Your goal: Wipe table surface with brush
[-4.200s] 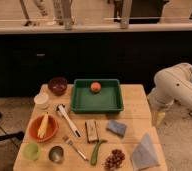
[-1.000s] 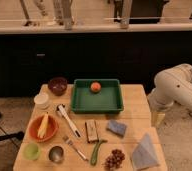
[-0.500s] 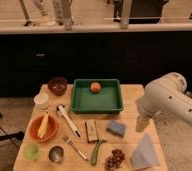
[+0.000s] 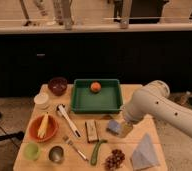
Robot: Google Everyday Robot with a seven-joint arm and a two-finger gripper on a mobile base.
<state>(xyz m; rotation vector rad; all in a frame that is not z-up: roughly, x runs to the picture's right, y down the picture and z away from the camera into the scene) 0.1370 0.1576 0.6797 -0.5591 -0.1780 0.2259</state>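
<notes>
At the near edge the table (image 4: 74, 164) carries cups and a fork. In the middle row, the tool (image 4: 124, 129) hangs well above the table on the right side, just beside a blue-grey block (image 4: 113, 127); if it is apart or together, I cannot tell. The brush (image 4: 69, 121) lies flat on the left half, well apart from the tool, nothing holding it. Behind stands a green tray (image 4: 84, 102). I judge the task is only starting: grasping and wiping are all left
</notes>
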